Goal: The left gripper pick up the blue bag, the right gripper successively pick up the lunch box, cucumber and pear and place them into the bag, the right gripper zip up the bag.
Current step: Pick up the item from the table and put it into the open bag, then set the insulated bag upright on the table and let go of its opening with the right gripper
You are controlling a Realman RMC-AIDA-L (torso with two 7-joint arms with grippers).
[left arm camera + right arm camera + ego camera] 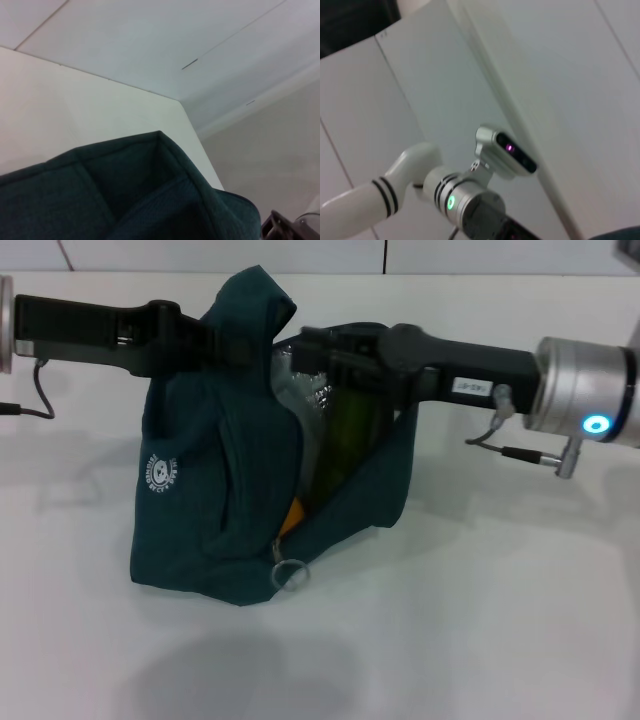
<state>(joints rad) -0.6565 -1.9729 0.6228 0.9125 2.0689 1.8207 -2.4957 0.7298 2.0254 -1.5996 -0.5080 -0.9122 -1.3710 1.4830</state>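
The blue bag (200, 490) stands on the white table with its mouth open toward the right and its ring zip pull (290, 573) low at the front. My left gripper (222, 340) comes in from the left and is shut on the bag's top fabric, holding it up. My right gripper (312, 352) comes in from the right and sits nearly shut at the bag's mouth, empty. Inside, against the foil lining, I see the green cucumber (352, 435), the orange pear (291, 517) and part of the clear lunch box (298, 400). The bag's fabric also fills the lower part of the left wrist view (125, 200).
The white table (480, 620) extends around the bag, with its far edge against a pale wall. Cables hang from both wrists (520, 452). The right wrist view shows the left arm's silver joint (465, 200) and its camera (507, 152).
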